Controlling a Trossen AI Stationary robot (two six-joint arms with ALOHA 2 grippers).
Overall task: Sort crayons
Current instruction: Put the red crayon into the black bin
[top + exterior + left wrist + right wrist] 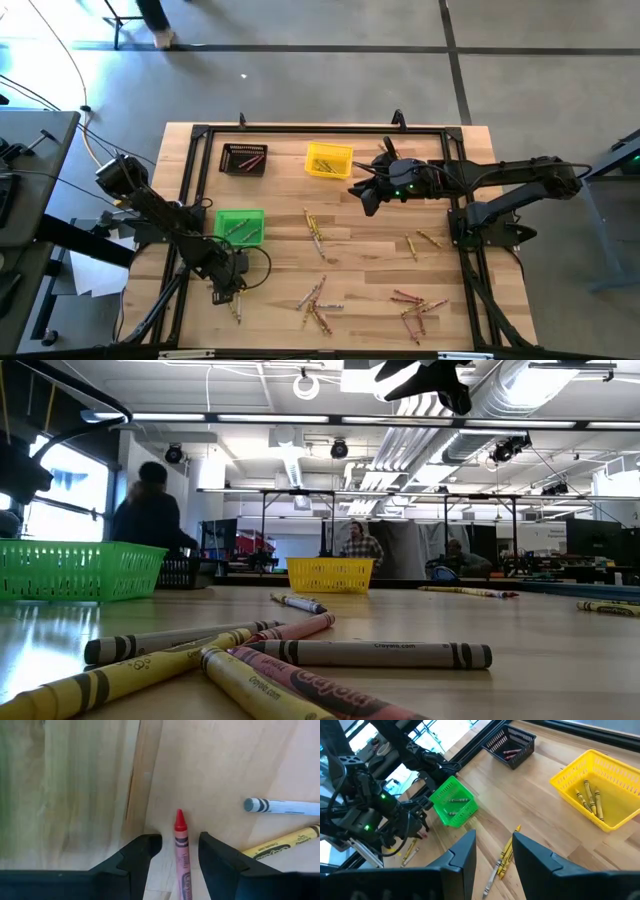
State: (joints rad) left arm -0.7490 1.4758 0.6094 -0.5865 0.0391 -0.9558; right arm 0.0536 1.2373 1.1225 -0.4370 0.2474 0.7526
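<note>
The left gripper (pixel 226 293) is low over the near left part of the table (pixel 370 250), just in front of the green bin (pixel 240 226). Its fingers (pixel 140 857) are spread apart, with a red crayon (pixel 181 855) lying flat on the wood between them. The fingers do not pinch it; there is a small gap on each side. A grey crayon (pixel 282 806) and a yellow crayon (pixel 282 844) lie close by.

The green bin has a few crayons inside. Behind it, at the far side, sits the black bin (pixel 244 159) with red crayons in it. Next along is the yellow bin (pixel 329 160) with yellow crayons (pixel 590 797) in it.

Loose crayons (pixel 316 300) are scattered over the middle and right of the table, in small bunches and alone.

The right gripper (pixel 366 197) hangs in the air just beside the yellow bin. Its fingers (pixel 462 852) are spread apart and hold nothing.

Far behind the table, people (pixel 150 515) are in the room.
</note>
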